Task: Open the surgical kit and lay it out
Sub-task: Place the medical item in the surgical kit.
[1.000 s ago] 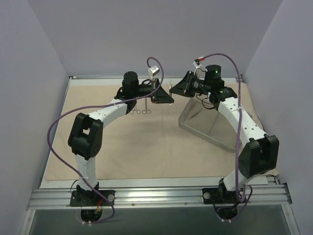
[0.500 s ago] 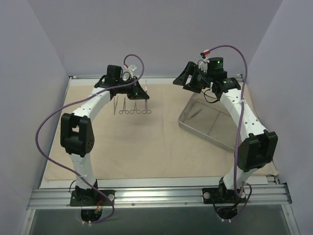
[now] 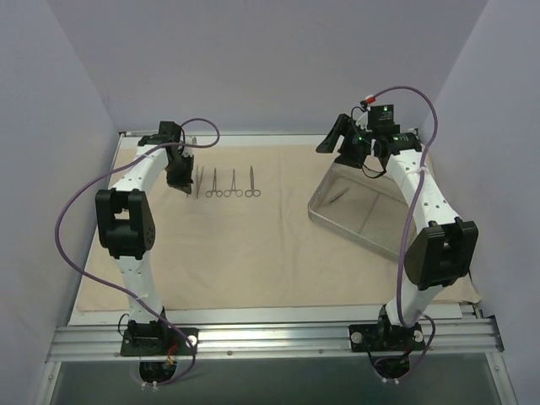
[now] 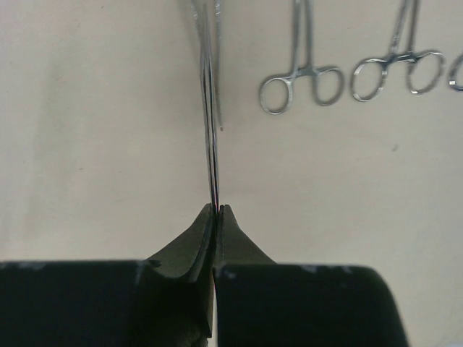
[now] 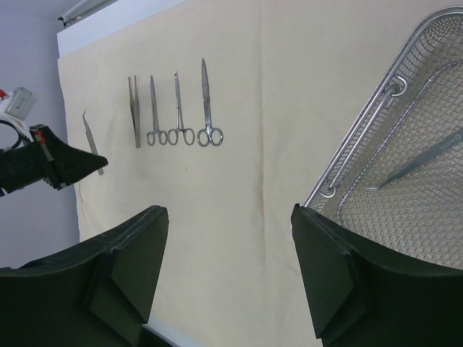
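Upper left of top view: left hand [image 3: 180, 182], over beige cloth sheet [image 3: 278, 253] that covers the surface. Clamps fully shut on slim metal tweezers [image 4: 213, 166]. In left wrist view these show edge-on, running from jaw tips straight up the frame. Can't tell whether free tip touches cloth.

Just right of that hand, upper centre-left of top view: row of four instruments, flat on cloth, parallel, close but apart. L to R in right wrist view, upper left of frame:
- second flat metal tweezers [image 5: 134, 112]
- first ring-handled forceps [image 5: 153, 110]
- second ring-handled forceps [image 5: 177, 108]
- ring-handled metal scissors [image 5: 207, 105]

Finger rings point toward frame bottom, tips toward top.

Right-centre of top view: see-through rectangular tray [image 3: 359, 229], sitting on cloth, turned at an angle to the cloth edges. Shows as wire mesh w/ metal rim at right edge of right wrist view. Inside: one slim grey metal piece [image 5: 416, 165] lying slantwise on mesh floor; type unclear.

Upper right of top view: right hand [image 5: 228, 217], raised above cloth beside tray's upper-left corner. Jaws wide apart, nothing btwn them, nothing touched. Well apart from left hand, w/ instrument row btwn the two.
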You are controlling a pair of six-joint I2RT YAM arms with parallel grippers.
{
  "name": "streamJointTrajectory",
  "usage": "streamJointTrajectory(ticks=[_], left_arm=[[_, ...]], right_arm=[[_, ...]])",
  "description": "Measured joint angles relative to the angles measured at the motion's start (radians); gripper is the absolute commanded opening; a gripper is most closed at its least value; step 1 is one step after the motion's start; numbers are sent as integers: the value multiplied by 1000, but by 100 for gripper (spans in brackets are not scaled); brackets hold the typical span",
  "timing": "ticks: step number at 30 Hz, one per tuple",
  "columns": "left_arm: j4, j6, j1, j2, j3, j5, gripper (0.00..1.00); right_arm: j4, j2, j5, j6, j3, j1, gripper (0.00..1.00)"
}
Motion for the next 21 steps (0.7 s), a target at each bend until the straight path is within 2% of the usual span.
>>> streamJointTrajectory(ticks=[8,21], left_arm=[[-33,29,44,117,28,-83,2],[-67,35,44,263,182,-97,2]], right_arm=[[-7,0,0,-7,-27,-15,70],[-26,0,0,-15,-49,-53,70]])
